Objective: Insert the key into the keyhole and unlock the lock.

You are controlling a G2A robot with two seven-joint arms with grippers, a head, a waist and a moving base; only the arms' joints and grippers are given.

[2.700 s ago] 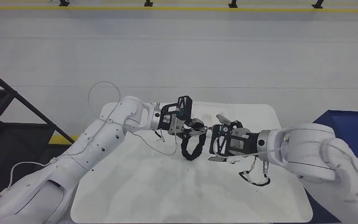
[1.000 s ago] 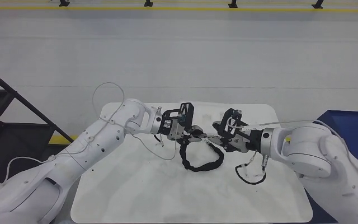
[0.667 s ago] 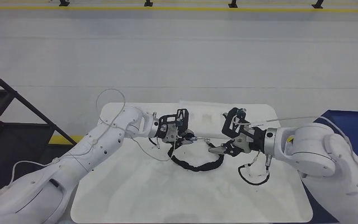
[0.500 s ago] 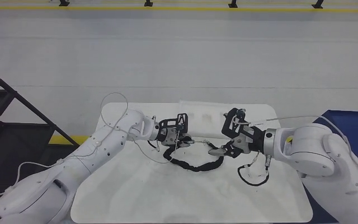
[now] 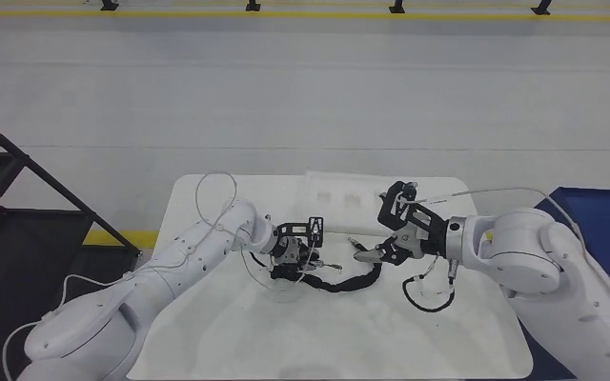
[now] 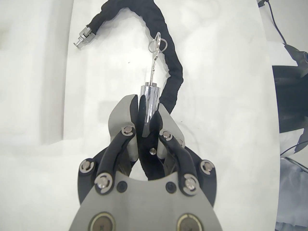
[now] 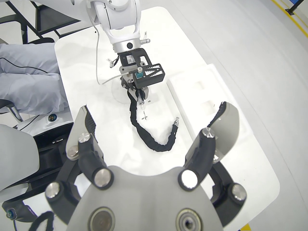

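Chrome lock barrel [image 6: 149, 102] sits between the opening jaws of the left gripper [image 6: 145, 109]. Its rear half is hidden by the black pads, as is the spot where the black fabric-sleeved chain [image 6: 176, 70] joins it. Straight ahead of those jaws the flat metal key [image 6: 154, 58] stands in the keyhole, blade tip buried; whether it is turned cannot be told. The chain curves away to a stepped metal pin [image 6: 83, 37] lying on the white table [image 5: 286, 333] ahead of the right gripper [image 7: 155, 117], whose jaws gape wide, holding nothing. Beside them a white foam tray [image 7: 179, 94] has shallow rectangular recesses.
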